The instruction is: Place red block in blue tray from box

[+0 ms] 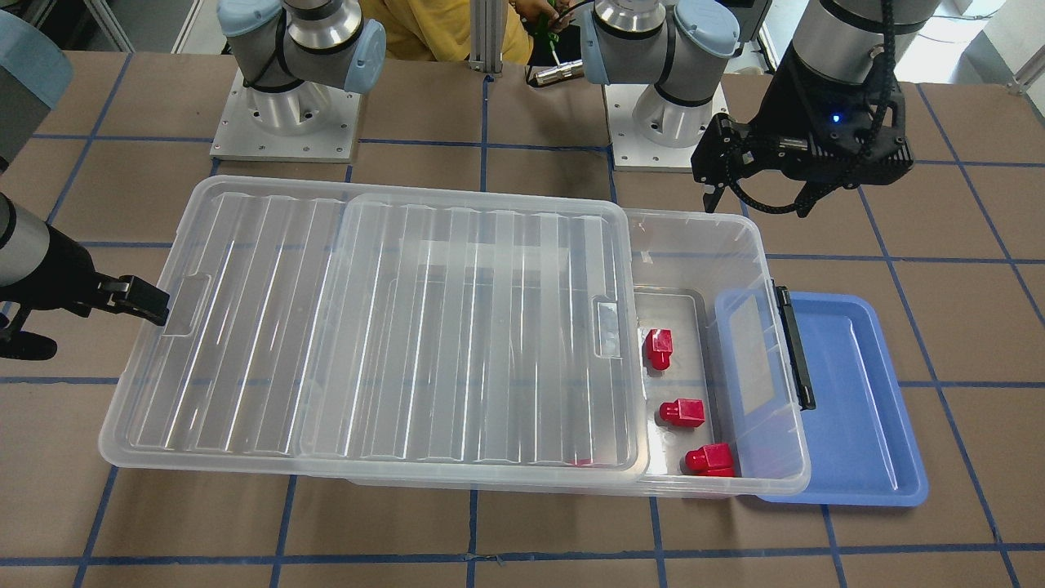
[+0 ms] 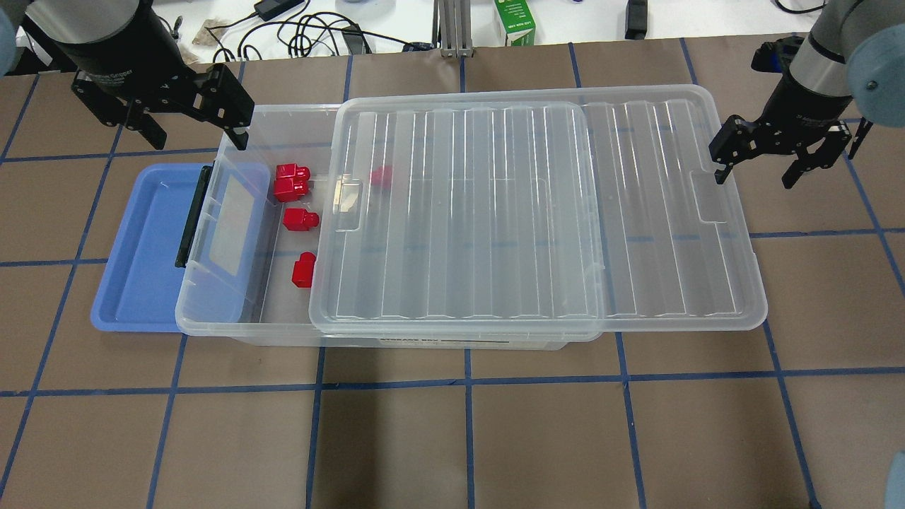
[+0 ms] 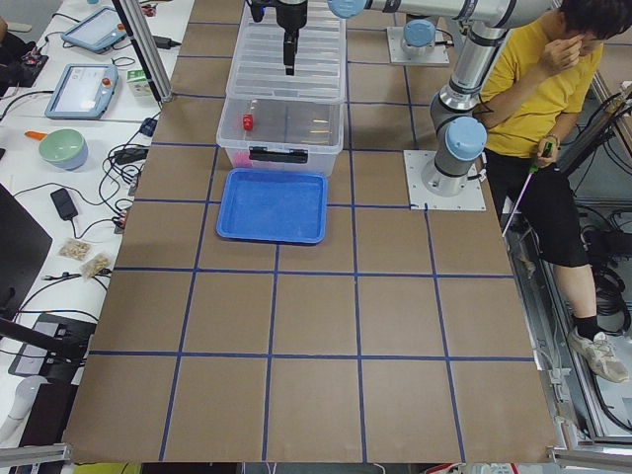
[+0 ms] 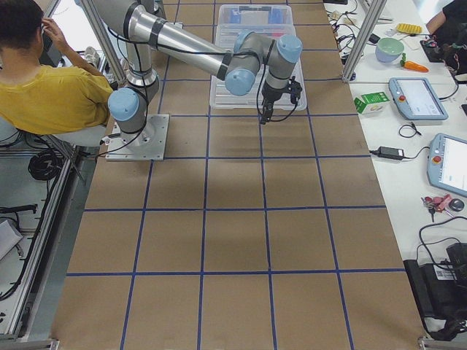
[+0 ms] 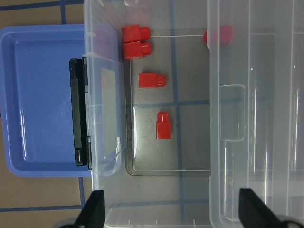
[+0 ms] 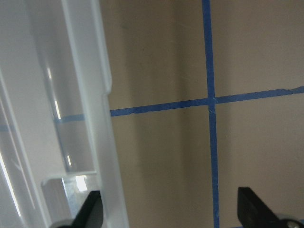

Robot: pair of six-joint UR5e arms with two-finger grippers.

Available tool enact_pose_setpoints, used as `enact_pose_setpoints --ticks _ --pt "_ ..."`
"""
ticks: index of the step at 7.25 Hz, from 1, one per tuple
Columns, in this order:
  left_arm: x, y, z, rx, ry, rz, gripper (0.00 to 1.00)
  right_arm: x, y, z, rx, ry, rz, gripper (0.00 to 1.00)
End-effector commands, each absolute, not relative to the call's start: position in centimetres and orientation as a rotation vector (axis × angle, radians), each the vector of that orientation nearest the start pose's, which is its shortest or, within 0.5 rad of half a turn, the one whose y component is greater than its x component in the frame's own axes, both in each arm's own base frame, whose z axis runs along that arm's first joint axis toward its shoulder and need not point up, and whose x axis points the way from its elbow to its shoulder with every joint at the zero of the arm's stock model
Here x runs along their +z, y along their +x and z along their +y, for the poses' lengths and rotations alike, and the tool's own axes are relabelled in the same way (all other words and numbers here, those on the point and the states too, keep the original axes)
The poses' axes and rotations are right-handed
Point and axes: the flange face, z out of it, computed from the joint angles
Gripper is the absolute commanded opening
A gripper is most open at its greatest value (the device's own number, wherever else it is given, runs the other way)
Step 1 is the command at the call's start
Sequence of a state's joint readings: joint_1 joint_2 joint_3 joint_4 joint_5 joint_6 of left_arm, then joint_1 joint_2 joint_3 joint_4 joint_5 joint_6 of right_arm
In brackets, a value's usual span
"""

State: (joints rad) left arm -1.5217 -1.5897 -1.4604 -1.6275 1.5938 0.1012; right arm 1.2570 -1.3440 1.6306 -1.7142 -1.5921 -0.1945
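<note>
The clear box (image 2: pixel 212 322) lies across the table, and its ribbed lid (image 2: pixel 495 212) is slid toward my right side, so the left end is uncovered. Several red blocks (image 2: pixel 300 220) lie on the box floor in that uncovered end; one more (image 2: pixel 382 175) shows through the lid. The blue tray (image 2: pixel 138 247) lies flat, partly under the box's latch end, and holds nothing. My left gripper (image 2: pixel 196 138) is open and empty above the box's left end; its wrist view shows the red blocks (image 5: pixel 152 80) and the tray (image 5: pixel 42 95) below. My right gripper (image 2: pixel 755 173) is open beside the lid's right edge (image 6: pixel 90 118).
A black latch (image 2: pixel 192 215) sits on the box's short end over the tray. The two arm bases (image 1: pixel 286 122) stand at the robot's side of the table. A green carton (image 2: pixel 515 21) and cables lie beyond the far edge. A person in yellow (image 3: pixel 538 89) sits by the bases.
</note>
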Motion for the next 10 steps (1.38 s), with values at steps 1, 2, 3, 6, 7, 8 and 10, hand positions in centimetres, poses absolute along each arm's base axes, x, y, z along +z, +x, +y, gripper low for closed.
enact_pose_setpoints --ticks 1,2,3,6,7,8,10 --pt "52.6 -10.7 -50.8 -0.047 0.083 3.115 1.0 35.3 -6.1 -56.8 0.224 0.177 3.111 1.0" --pt "52.6 -10.7 -50.8 -0.047 0.083 3.115 1.0 35.3 -6.1 -56.8 0.226 0.177 3.11 1.0" --pt "52.6 -10.7 -50.8 -0.047 0.083 3.115 1.0 35.4 -6.0 -56.8 0.223 0.174 3.11 1.0" --pt "51.8 -10.8 -50.6 -0.021 0.088 3.115 1.0 38.0 -5.2 -56.7 0.156 0.174 3.108 1.0" --pt "50.9 -10.8 -50.8 0.007 0.091 3.119 1.0 40.8 -3.7 -56.4 0.098 0.142 3.12 1.0" --pt "48.9 -10.6 -51.8 0.052 0.08 3.126 1.0 43.5 -2.3 -54.8 0.088 0.127 3.128 1.0" --pt "44.0 -10.6 -51.7 0.131 0.092 3.127 1.0 48.1 -0.3 -51.2 0.037 0.101 3.131 1.0"
